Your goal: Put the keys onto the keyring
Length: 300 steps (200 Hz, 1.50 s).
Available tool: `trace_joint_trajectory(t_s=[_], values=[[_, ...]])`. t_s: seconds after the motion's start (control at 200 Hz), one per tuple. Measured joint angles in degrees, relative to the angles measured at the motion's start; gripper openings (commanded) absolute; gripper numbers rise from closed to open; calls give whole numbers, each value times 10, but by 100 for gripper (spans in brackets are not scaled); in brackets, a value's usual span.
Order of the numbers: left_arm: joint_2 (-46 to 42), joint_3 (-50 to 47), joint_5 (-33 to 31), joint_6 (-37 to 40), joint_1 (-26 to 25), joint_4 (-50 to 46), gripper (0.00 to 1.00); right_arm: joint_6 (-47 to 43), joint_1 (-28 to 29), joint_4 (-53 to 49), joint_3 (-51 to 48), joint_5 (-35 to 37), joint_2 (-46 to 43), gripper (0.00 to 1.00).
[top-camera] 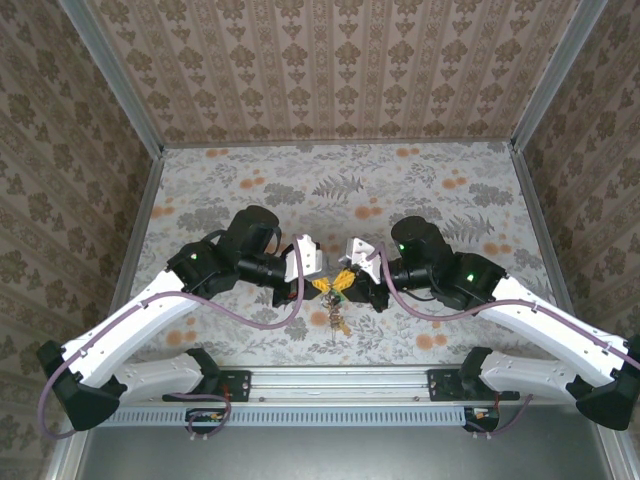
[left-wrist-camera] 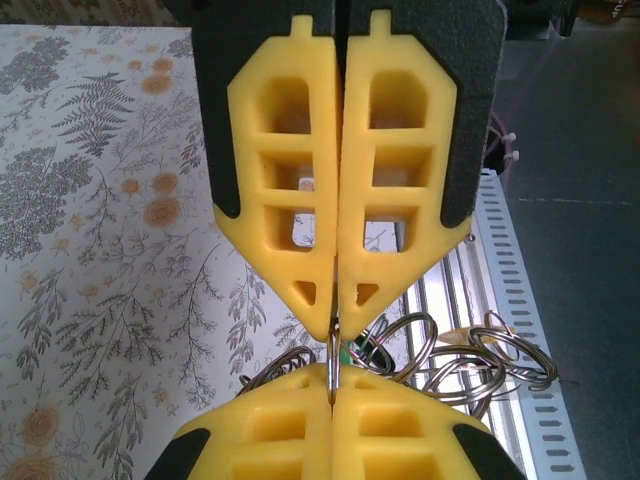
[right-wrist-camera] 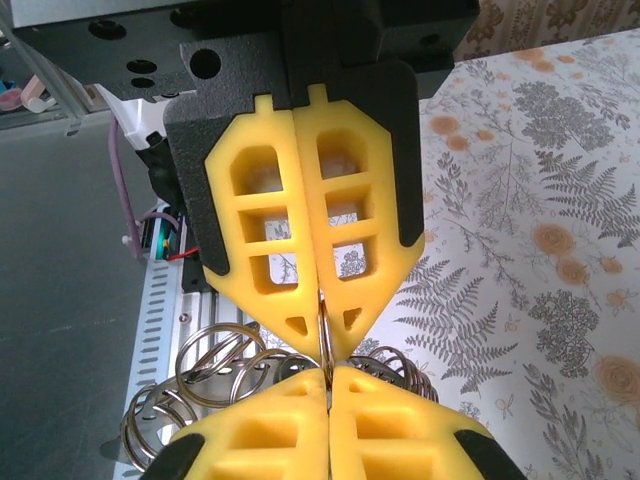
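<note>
Left fingers (left-wrist-camera: 270, 430) and right fingers (right-wrist-camera: 400, 430), tip to tip, clamp the keyring (left-wrist-camera: 333, 358), a thin grey wire with silver loops (left-wrist-camera: 470, 362) bunched beside it, over a fern-printed table (top-camera: 430, 190) between damask-papered walls (top-camera: 340, 70).

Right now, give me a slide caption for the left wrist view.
Left gripper and right gripper, tip to tip, both shut on the keyring over the table.

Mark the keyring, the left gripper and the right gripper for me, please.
keyring (left-wrist-camera: 333, 362), left wrist view, on the wire between both grippers' tips.
left gripper (left-wrist-camera: 333, 398), left wrist view, between its fingertips, bottom of picture.
right gripper (right-wrist-camera: 327, 376), right wrist view, between its fingertips, bottom of picture.
</note>
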Motion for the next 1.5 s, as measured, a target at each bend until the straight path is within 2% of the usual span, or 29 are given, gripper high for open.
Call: trace_joint_trajectory(t_s=[0.17,0.575,1.02,1.19,1.5], values=[[0,0,0,0,0,0,0,0,-1,0,0,0,0,0],[0,-6,-9,0,3,0,0,0,-2,-5,2,13,12,2],[-5,-7,1,0,3,19,0,9,-3,7,-10,13,-12,0],[-11,-7,5,0,3,25,0,15,-5,11,-18,12,-27,13],[-29,-7,5,-2,4,37,0,15,-6,-9,-31,-11,-34,14]])
